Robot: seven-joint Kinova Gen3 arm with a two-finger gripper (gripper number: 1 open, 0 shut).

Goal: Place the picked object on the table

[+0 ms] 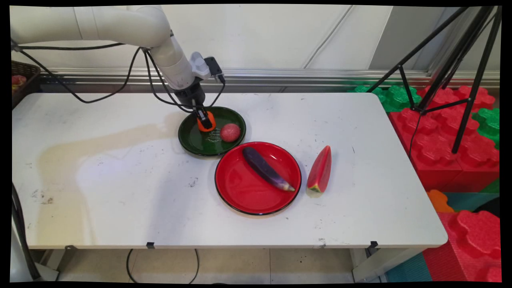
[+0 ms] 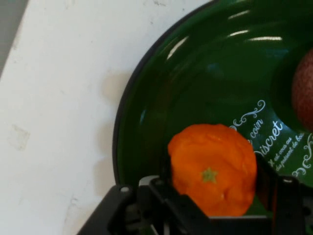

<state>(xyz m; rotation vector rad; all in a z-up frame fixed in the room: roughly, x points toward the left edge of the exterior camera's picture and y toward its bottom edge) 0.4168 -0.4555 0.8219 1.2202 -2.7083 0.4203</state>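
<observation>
- Your gripper (image 1: 205, 122) is down in the green plate (image 1: 196, 140) near the tabletop's far edge, jaws pinching the orange (image 2: 212, 169) from both sides
- A reddish round fruit (image 1: 230, 132) sits in the same plate, just beside the orange
- You have 1 eggplant (image 1: 267, 169) in the red plate (image 1: 244, 192), mid-tabletop
- A watermelon slice (image 1: 320, 170) lies just off that plate's right rim

a white, rounded arm (image 1: 120, 26) is trailing black cables (image 1: 100, 94) and ending in a black gripper (image 1: 205, 122)
</observation>
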